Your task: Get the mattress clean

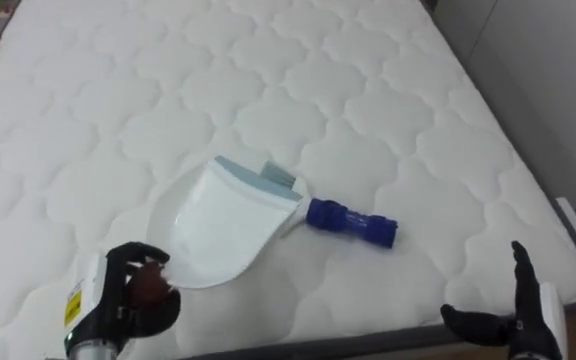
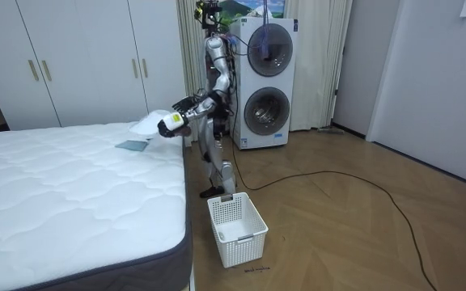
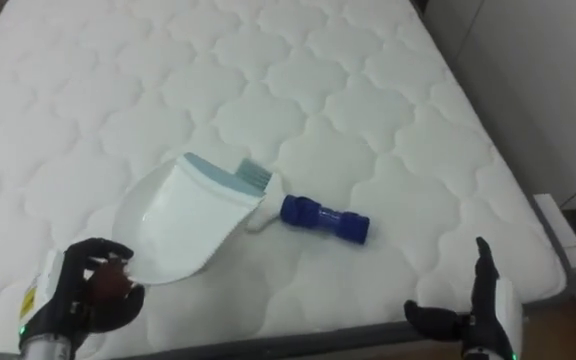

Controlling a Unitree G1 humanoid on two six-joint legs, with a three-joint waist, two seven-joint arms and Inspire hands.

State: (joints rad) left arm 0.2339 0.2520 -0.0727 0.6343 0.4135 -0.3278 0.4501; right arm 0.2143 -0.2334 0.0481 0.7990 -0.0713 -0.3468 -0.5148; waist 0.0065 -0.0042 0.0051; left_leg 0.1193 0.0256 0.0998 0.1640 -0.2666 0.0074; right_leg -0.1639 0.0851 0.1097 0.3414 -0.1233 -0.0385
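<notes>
Clutched at its near rim by the curled fingers of the left hand [image 1: 138,290]: a white dustpan, held just above the bed's quilted mattress [image 1: 368,90] near the front edge. Tucked under its far side, the pale teal bristles of a brush. Just beside it on the right, lying flat on the mattress, the brush's blue handle [image 1: 353,222]. Judged as barely begun: one item in hand, one not yet collected. Poised low at the right, at the mattress's near edge, the right hand [image 1: 513,310], fingers straight and holding nothing. Plenty of bare mattress beyond and to the left. Right edge and dark bed frame [image 1: 568,225] not far from the handle. Placed on the floor by the bed's corner, a white basket [image 2: 237,229], with open wooden floor [image 2: 346,218] around it and up to the stacked washing machines [image 2: 265,81].
</notes>
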